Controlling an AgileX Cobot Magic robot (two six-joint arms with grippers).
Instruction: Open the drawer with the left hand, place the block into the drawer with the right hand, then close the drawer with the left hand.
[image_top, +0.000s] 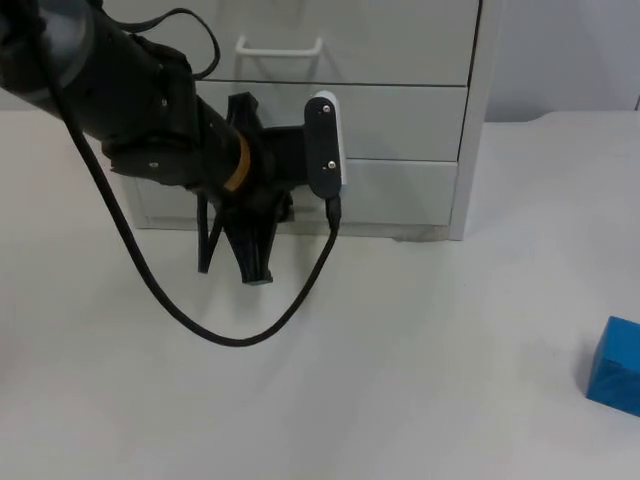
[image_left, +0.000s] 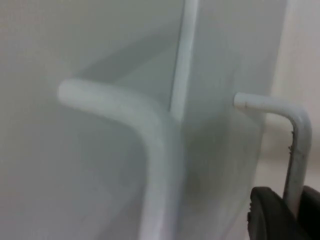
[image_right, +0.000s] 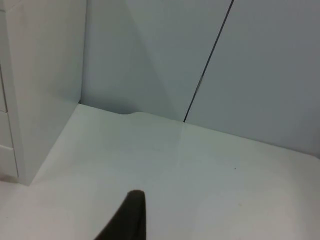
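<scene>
The left gripper (image_top: 240, 262) is reaching low against the front of the white cabinet (image_top: 400, 110), its black fingers (image_top: 255, 250) pointing down toward the table (image_top: 400, 360) in front of the bottom drawer (image_top: 400, 190). From above the two fingers are showing a narrow gap between their tips, and they are clamping a drawer handle. In the left wrist view a white bent-rod handle (image_left: 295, 140) is running between the black fingertips, and a second, closer handle (image_left: 125, 120) is curving across smooth, matte white drawer fronts.

All drawers are sitting flush in the top view; an upper one is carrying a thin white U-shaped handle (image_top: 280, 46).

The block (image_top: 615, 372), a blue, sharp-edged cube, is lying on the table well apart from the cabinet, at the right.

The right arm is waiting; its wrist view is showing one dark fingertip (image_right: 127, 217) above the bare table, the cabinet's flat side panel (image_right: 45, 85) and the grey wall (image_right: 225, 60). Its finger state cannot be told.
</scene>
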